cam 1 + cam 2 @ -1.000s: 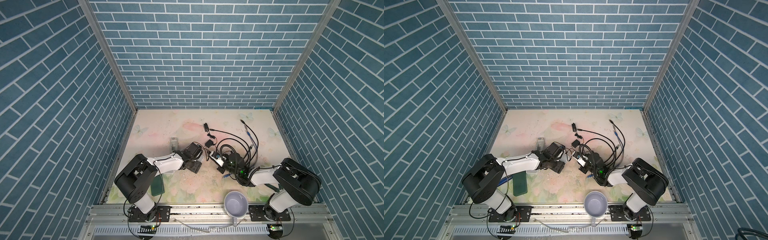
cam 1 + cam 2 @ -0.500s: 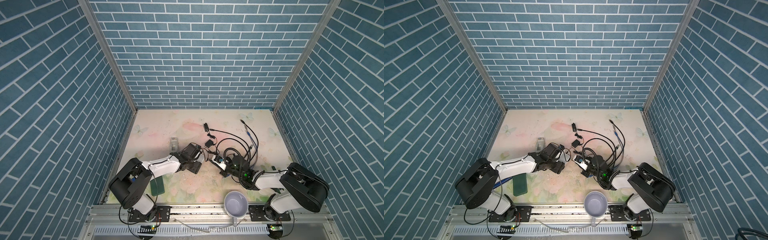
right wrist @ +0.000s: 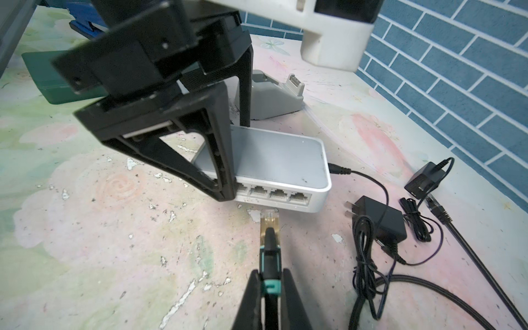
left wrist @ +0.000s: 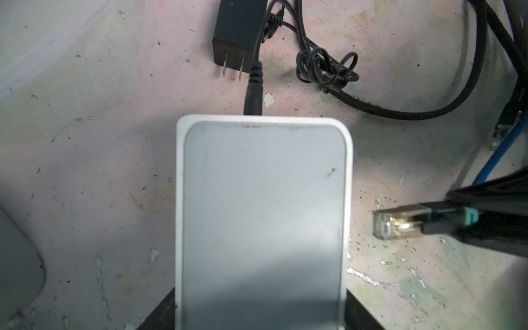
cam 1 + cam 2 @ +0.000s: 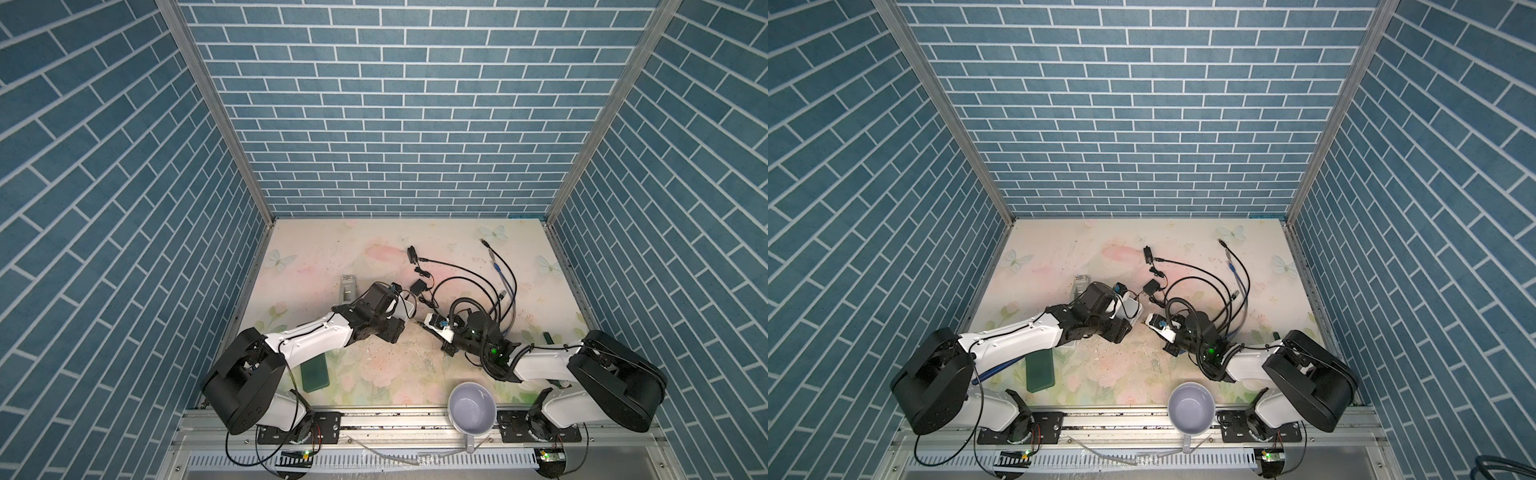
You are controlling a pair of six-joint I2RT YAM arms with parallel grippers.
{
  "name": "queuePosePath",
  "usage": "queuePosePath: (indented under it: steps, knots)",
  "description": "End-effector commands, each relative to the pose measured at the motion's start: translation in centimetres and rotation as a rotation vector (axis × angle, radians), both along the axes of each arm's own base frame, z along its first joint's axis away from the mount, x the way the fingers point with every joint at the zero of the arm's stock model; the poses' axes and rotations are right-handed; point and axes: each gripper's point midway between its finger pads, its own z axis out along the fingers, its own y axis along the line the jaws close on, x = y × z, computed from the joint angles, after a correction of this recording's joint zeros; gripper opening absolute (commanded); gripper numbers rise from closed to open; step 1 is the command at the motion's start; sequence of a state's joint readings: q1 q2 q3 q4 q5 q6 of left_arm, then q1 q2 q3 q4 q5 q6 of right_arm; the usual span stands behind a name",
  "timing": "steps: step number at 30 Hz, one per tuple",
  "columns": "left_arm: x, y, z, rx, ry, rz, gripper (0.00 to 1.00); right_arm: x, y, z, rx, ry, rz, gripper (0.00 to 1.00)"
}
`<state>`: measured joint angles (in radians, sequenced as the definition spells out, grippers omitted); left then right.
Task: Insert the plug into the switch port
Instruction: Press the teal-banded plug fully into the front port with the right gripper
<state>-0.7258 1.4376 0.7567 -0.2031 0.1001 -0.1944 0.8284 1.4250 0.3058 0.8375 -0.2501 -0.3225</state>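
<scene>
Plug (image 3: 270, 218) nearer switch (image 3: 271, 160) edge, still apart

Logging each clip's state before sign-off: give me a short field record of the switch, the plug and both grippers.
switch: held up off the table, power lead plugged into one end
left gripper: clamped across the switch
right gripper: shut on the plug, at its black boot
plug status: aimed at the port row, just short of it, not inserted

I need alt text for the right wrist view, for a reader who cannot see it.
The right gripper holds a plug just short of the port row on the white switch, not yet inserted. The left gripper grips the switch by its sides.
</scene>
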Motion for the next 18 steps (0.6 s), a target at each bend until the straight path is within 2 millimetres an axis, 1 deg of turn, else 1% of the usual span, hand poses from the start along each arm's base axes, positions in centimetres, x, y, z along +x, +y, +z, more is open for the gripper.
queuePosePath:
  steps: [1,16,18]
  knots:
    - [0.0,-0.2,0.9,-0.038,-0.019,-0.003,0.52,0.6,0.9,1.9,0.039,-0.036,0.018,0.0]
    - [-0.2,-0.3,0.8,-0.049,-0.011,-0.011,0.51,1.8,2.5,2.6,0.08,-0.043,0.019,0.0]
    - [-0.2,-0.4,0.9,-0.055,-0.015,-0.014,0.51,2.0,2.6,2.3,0.07,-0.037,0.017,0.0]
